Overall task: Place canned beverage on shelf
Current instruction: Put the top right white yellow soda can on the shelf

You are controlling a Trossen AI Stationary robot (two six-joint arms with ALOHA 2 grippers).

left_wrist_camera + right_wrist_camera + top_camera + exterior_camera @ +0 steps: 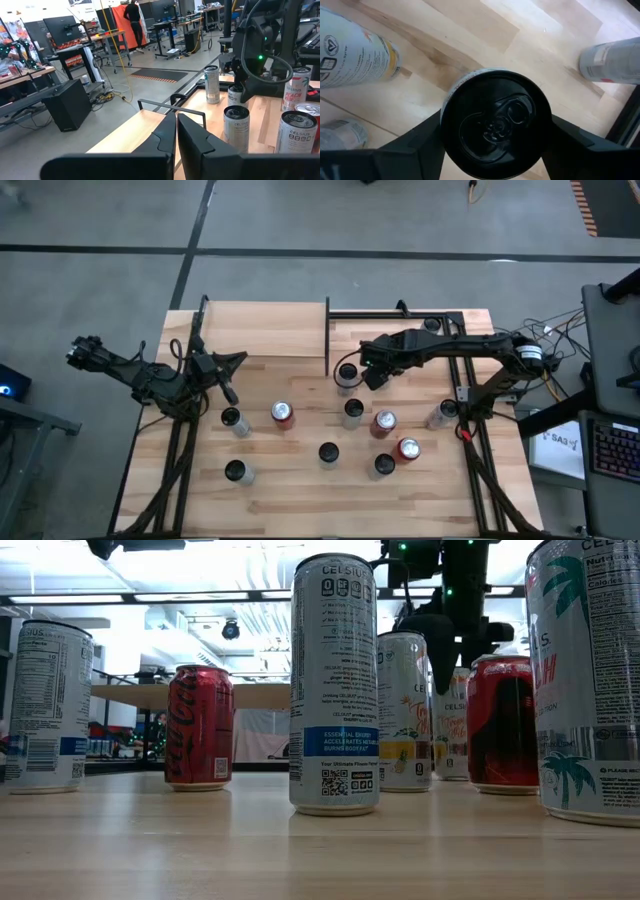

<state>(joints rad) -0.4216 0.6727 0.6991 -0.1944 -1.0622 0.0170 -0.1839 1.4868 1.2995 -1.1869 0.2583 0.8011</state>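
Several beverage cans stand upright on the pale wood tabletop (pixel 300 500). My right gripper (pixel 352 372) is over one of them, a slim can with a black lid (pixel 495 122), and its fingers close on the can's sides. The shelf (pixel 265 330), a raised platform of pale planks, stands at the table's far left with nothing on it. My left gripper (pixel 228 388) waits shut and level just in front of the shelf, touching nothing; its closed fingers (pixel 176 135) show in the left wrist view. My right gripper pinches the black-lidded can between its two fingers, one on each side of the can's wall just below the top rim (pixel 443 125). The fingers come from above, pointing steeply down. The can stands upright with its bottom on the table.
Red cans (pixel 283 414) (pixel 384 423) (pixel 408 449) and pale cans (pixel 353 412) (pixel 237 421) (pixel 441 414) stand close together in front of the held can. A black metal frame (pixel 400 313) runs along the table's far and side edges. The left arm (pixel 150 375) reaches in beside the shelf.
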